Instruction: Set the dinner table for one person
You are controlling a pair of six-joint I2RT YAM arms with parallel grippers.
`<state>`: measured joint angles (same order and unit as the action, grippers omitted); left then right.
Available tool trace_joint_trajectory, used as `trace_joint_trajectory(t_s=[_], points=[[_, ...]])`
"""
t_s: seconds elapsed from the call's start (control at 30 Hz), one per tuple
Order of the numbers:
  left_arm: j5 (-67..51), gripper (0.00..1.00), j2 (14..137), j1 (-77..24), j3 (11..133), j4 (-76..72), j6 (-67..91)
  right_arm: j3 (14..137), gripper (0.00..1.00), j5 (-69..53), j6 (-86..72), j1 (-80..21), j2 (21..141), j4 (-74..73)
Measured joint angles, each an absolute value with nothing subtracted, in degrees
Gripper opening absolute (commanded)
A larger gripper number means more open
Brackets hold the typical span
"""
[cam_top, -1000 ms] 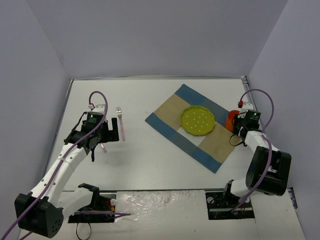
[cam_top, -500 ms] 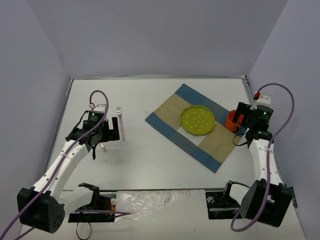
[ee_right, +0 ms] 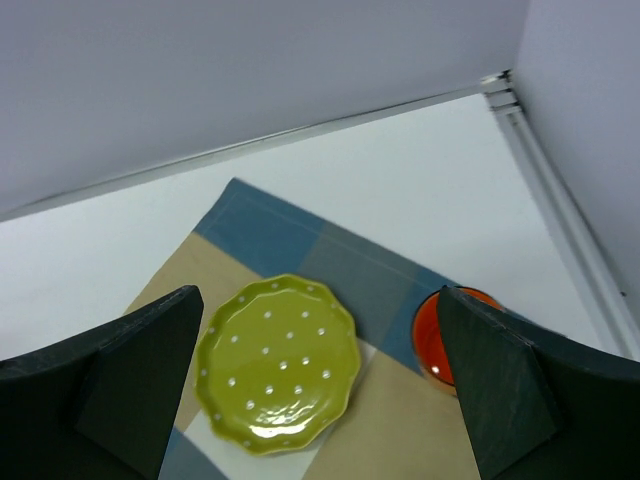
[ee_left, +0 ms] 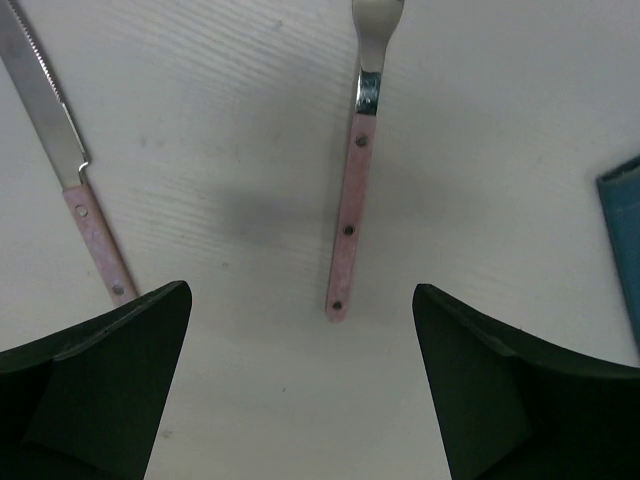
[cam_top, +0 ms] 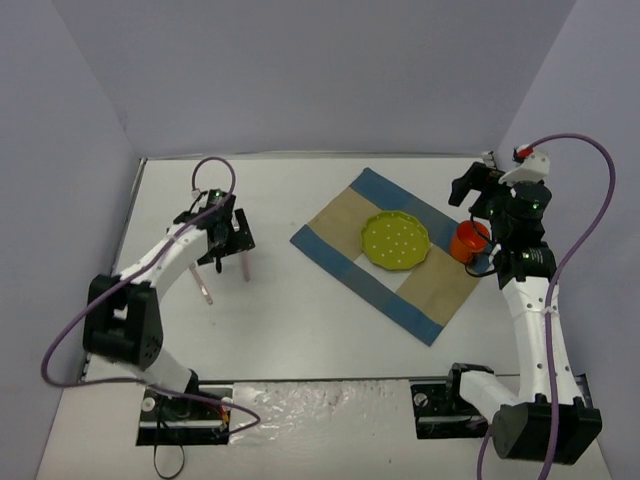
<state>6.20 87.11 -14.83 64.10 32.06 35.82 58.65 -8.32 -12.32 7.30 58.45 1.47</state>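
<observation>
Left gripper (ee_left: 300,297) spread wide, holding nothing, over pink-handled fork (ee_left: 350,200) on the dinner table (cam_top: 300,310), left of placemat (cam_top: 335,232). I should centre jaws across handle, descend square, clear of knife (ee_left: 50,120). Right gripper (ee_right: 320,292) likewise spread, empty.

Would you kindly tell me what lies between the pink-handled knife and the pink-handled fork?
Nothing: only bare white dinner table separates the knife from the fork. The left wrist view shows that stretch plainly, with just a faint shadow on it.
</observation>
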Motion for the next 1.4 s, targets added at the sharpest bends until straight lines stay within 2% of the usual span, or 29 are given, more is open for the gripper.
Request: trace_joint_trajectory(t_s=[0.23,0.4,0.47,0.5,0.67,0.77,0.83,1.2,1.4], points=[[9.5,0.75,101.2,-15.5,70.6,30.5,39.7,58.6,1.00,-9.5,-11.9,0.6,58.3,0.3],[10.4,0.60,106.2,-16.2,72.6,29.7,40.4,57.4,1.00,-10.4,-12.0,-1.3,57.0,-0.2],[10.4,0.51,107.3,-16.5,72.6,29.5,40.5,56.5,1.00,-11.1,-12.1,-1.6,56.4,-0.3],[10.3,0.50,107.8,-16.6,72.6,29.3,40.8,56.0,1.00,-11.5,-12.2,-1.6,56.2,-0.3],[10.1,0.32,108.1,-17.0,72.3,27.1,41.1,54.2,1.00,-12.9,-12.6,-1.6,55.3,-0.5],[10.0,0.09,108.0,-17.2,71.8,25.8,41.1,53.5,1.00,-13.4,-12.7,-1.6,55.0,-0.6],[9.9,0.01,108.0,-17.4,71.4,24.6,41.0,53.1,1.00,-13.7,-12.7,-1.6,54.7,-0.6],[10.5,0.00,106.2,-18.9,71.2,25.5,33.7,52.4,1.00,-14.4,-12.6,-1.6,52.5,-1.3],[9.2,0.00,106.0,-24.4,84.2,27.3,19.3,52.4,1.00,-14.5,-12.6,-1.9,50.4,-3.0]])
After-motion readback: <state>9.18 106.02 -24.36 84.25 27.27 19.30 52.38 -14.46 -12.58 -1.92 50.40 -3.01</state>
